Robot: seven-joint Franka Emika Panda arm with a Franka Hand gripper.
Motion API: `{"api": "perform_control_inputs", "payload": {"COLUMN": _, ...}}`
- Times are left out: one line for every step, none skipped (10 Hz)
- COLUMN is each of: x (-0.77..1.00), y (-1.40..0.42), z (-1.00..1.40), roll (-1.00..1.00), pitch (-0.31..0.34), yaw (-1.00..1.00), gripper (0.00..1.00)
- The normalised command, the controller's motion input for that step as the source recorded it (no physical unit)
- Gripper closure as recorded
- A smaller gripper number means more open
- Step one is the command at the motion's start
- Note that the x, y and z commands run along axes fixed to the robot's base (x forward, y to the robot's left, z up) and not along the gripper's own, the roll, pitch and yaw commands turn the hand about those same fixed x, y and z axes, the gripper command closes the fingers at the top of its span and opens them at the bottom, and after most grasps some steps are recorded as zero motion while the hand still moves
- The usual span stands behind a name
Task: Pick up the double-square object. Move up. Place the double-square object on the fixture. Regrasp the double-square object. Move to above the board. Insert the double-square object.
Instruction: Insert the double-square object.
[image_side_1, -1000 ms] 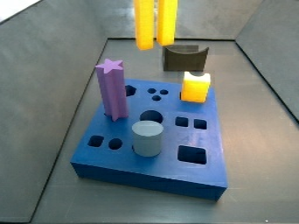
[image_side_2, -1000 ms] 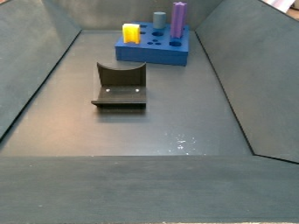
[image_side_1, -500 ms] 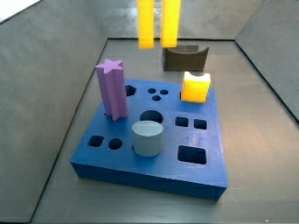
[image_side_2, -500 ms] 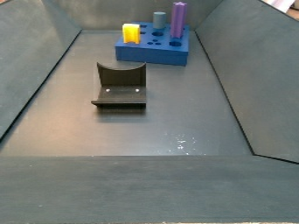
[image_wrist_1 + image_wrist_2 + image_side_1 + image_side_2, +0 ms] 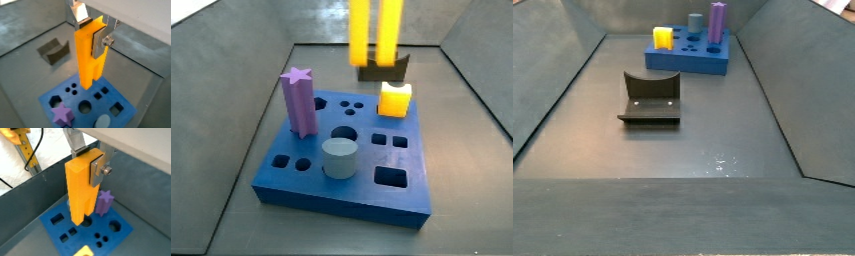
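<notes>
Now | gripper [image 5: 93, 40] clamped on double-square object [image 5: 89, 57] | above board [image 5: 113, 99] | regrasp done, insertion left

No text, label, brand, number or sign can be read in any view: none on the board [image 5: 331, 185], the fixture [image 5: 649, 98], the peg [image 5: 90, 52], or the gripper [image 5: 93, 34] clamped on that peg above the board.

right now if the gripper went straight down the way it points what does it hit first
Probably the board. The gripper holds the double-square object upright, and in both wrist views its lower end hangs over the blue top face. Whether it lines up with a hole is unclear.
</notes>
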Motion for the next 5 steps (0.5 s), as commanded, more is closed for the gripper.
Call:
{"api": "perform_control_inputs", "payload": {"x": 0.39, "y": -0.21, "z": -0.23, "roll": -0.01, "pitch": 0.000, "yaw": -0.65, "gripper": 1.00}}
{"api": "perform_control_inputs", "payload": {"x": 0.15, "y": -0.17, "z": -0.22, "roll": -0.02, "pitch": 0.000, "yaw": -0.87, "gripper": 1.00}}
{"api": "perform_control_inputs", "payload": {"x": 0.04, "y": -0.08, "z": -0.18, "roll": -0.05, "pitch": 0.000, "yaw": -0.99, "gripper": 1.00}}
{"api": "perform_control_inputs", "payload": {"x": 0.03, "y": 0.00, "z": -0.21, "roll": -0.07, "pitch": -0.003, "yaw": -1.00, "gripper": 1.00}}
{"api": "perform_control_inputs", "payload": {"x": 0.03, "y": 0.00, "z": -0.20, "roll": -0.07, "pitch": 0.000, "yaw": -1.00, "gripper": 1.00}}
